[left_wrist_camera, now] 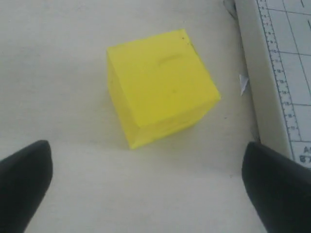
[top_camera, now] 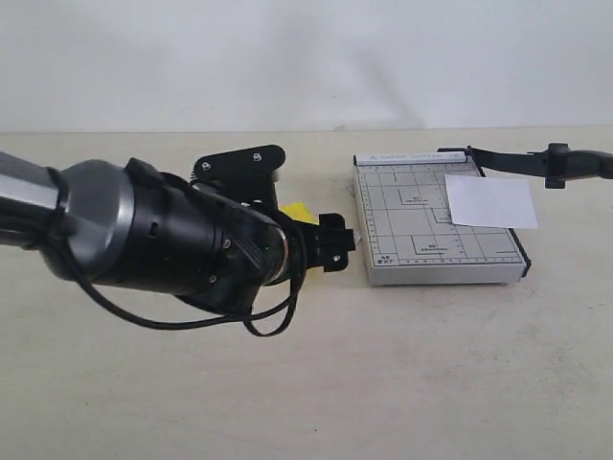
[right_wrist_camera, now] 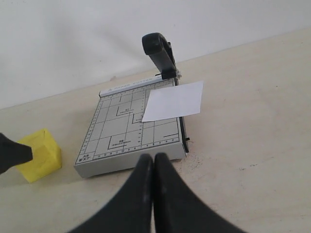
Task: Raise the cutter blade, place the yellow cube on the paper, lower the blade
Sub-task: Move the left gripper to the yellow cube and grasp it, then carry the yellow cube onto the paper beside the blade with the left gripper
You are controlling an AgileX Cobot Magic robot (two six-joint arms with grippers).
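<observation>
Cutter blade is up, its thick black handle standing high off the hinge at the far corner of the grey gridded trimmer. Paper lies flat on the trimmer base, on the blade side, one edge hanging slightly past the cutting edge. Nothing sits on the paper. Yellow cube rests on the pale table, just beside the trimmer's side away from the blade, with a thin strip of table between them; it is turned a little askew to the trimmer's edge. Left gripper hangs low over the cube, jaws spread wide, one black fingertip on each flank and neither touching the foam. Right gripper is off the near end of the trimmer, fingers pressed together, nothing between them.
</observation>
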